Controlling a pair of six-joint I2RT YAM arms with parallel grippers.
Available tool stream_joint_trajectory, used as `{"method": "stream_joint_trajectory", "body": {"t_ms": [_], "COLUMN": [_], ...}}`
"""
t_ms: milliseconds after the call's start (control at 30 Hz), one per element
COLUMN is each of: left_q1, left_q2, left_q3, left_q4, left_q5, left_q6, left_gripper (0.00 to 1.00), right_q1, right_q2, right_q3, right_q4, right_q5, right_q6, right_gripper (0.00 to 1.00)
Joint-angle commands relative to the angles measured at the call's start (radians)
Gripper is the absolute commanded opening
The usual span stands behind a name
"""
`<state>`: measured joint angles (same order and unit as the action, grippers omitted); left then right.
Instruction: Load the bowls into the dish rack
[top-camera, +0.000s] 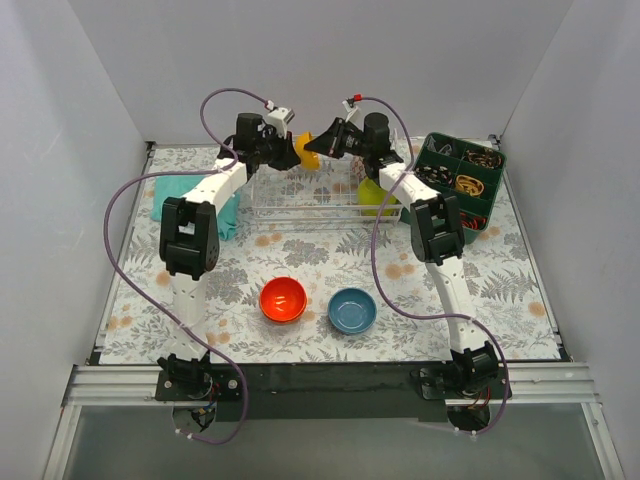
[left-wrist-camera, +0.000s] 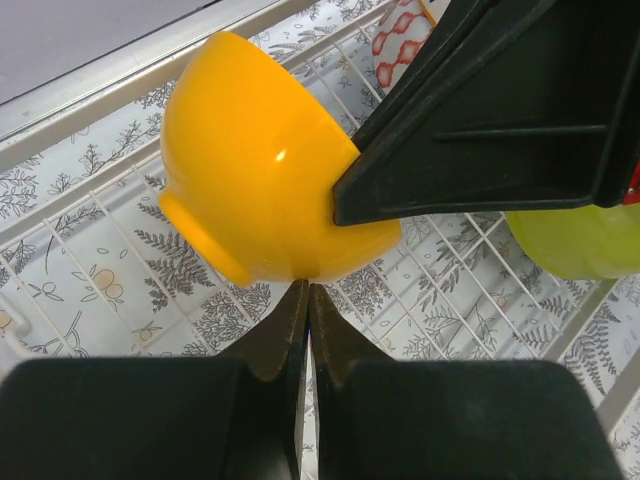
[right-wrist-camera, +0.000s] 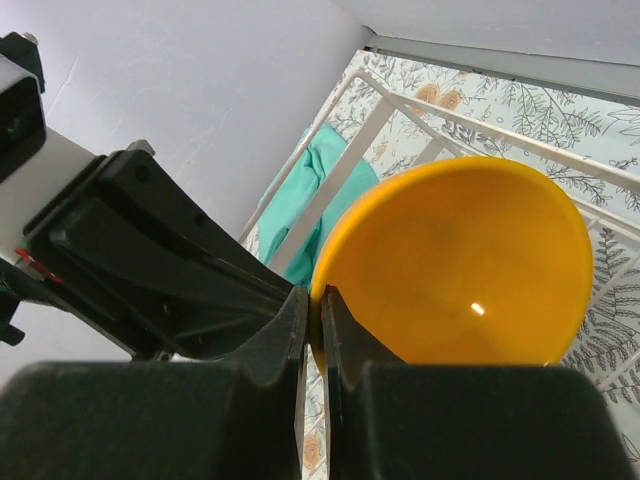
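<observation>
Noted left claw (left-wrist-camera: 307, 292) pinched to a slit against outside of orange-yellow bowl (top-camera: 307, 152), holding nothing. Found bowl tipped on edge in air over far side of dish rack (top-camera: 300, 210). Noted right claw (right-wrist-camera: 318, 302) clamped on bowl's rim, just beside. Reads as racking. Counted lime-green bowl (top-camera: 375, 193) racked at right end. Spotted red-orange bowl (top-camera: 283, 299) and blue bowl (top-camera: 352, 311) on near surface (top-camera: 500, 290).

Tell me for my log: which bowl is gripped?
The orange-yellow bowl, pinched by right gripper over the dish rack; the red bowl, blue bowl, lime-green bowl sit free.
</observation>
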<state>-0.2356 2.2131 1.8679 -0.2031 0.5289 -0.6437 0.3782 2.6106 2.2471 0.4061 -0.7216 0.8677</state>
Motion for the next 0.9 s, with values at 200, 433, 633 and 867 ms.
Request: {"method": "stream_joint_trajectory", "body": {"t_ms": [200,433,633,867], "left_q1": [-0.011,-0.014,-0.018,-0.019], "left_q2": [0.051,0.092,0.137,0.160], "left_q3": [0.102,0.160,0.177,0.172], "left_q4": [0.004,0.007,0.060,0.117], "left_q5": [-0.053,-0.122,-0.202,-0.239], "left_q6": [0.019,0.035,0.064,0.093], "left_gripper": [0.00,0.00,0.00,0.00], "right_q1": [0.004,-0.019,-0.048,-0.050], "right_q2": [0.071,0.043,0.003,-0.015], "right_q3": [0.065,0.013,-0.056,-0.092], "right_q4": [0.083,0.077,0.025,0.008], "right_q5": [0.028,0.019,0.017,0.011], "right_q6": [0.042,0.002,-0.053,-0.099], "right_gripper": [0.01,0.01,0.01,0.02]}}
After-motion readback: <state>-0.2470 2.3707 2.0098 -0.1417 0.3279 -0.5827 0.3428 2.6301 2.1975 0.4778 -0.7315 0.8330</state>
